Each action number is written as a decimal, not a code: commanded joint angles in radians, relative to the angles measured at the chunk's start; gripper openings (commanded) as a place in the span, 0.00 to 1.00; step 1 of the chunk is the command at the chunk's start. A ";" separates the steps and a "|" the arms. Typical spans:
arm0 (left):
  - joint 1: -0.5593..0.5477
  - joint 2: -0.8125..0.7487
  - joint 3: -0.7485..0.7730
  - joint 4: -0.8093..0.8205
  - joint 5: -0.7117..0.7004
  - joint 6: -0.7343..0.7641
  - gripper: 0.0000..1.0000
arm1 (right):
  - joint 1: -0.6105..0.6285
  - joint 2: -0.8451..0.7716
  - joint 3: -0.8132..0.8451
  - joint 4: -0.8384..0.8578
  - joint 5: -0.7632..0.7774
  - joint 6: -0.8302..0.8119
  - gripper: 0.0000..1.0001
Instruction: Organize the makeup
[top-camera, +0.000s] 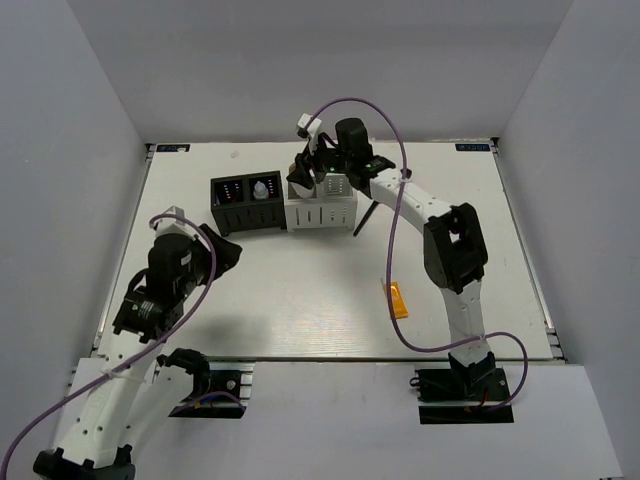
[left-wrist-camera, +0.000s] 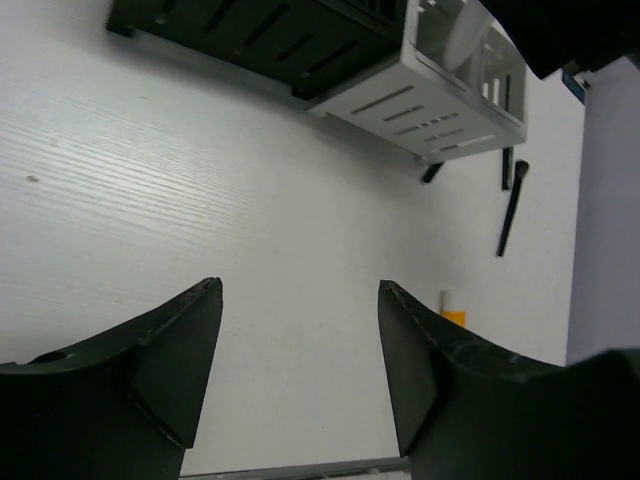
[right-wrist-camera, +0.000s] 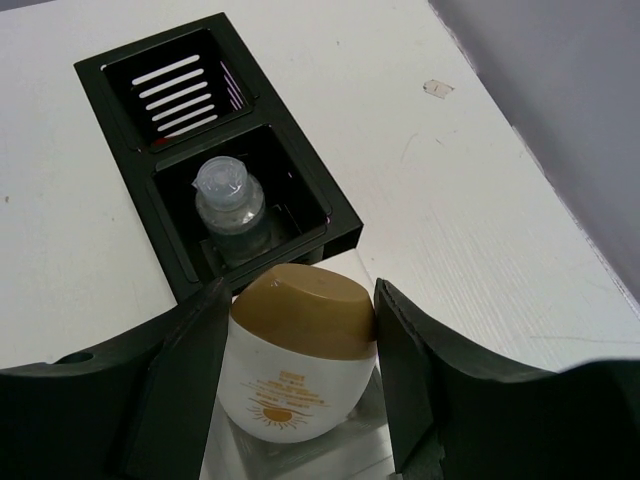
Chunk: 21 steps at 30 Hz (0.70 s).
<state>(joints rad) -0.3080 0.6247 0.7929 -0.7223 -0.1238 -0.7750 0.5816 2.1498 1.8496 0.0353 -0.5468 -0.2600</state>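
- The right gripper (right-wrist-camera: 300, 300) stood fairly wide, with a finger pressed to each side of the white oval compact (right-wrist-camera: 295, 385). The compact was held upright, tan cap uppermost.
- The white organizer (right-wrist-camera: 330, 458) showed directly under the compact. The coming move therefore looked like a straight descent, keeping the long axis vertical.
- Just beyond it, the black organizer (right-wrist-camera: 120, 110) held the small clear bottle (right-wrist-camera: 228, 205) in its nearer compartment.
- The left gripper (left-wrist-camera: 300, 290) hung with its jaws apart and nothing between them, over bare table (left-wrist-camera: 200, 200) in front of the boxes.
- The left wrist view showed the loose items. An orange tube (left-wrist-camera: 452, 312) and a long black brush (left-wrist-camera: 512, 210) lay on the table past the white box, ahead and to the right of that gripper.
- The top view placed the tube (top-camera: 397, 300) beside the right arm, well apart from the left gripper (top-camera: 228, 250). Its long axis ran roughly near to far, so the right arm seemed the better placed for it.
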 joint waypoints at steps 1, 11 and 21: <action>-0.003 0.044 -0.014 0.138 0.154 0.028 0.72 | -0.026 -0.047 0.007 0.069 -0.028 0.037 0.57; -0.013 0.249 0.052 0.280 0.305 0.074 0.58 | -0.066 -0.126 -0.075 0.066 -0.076 0.071 0.76; -0.081 0.432 0.115 0.430 0.433 0.082 0.39 | -0.129 -0.273 -0.154 0.064 -0.047 0.169 0.35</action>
<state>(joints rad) -0.3519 0.9989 0.8661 -0.3965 0.2199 -0.7097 0.4946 2.0064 1.7153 0.0620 -0.6048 -0.1581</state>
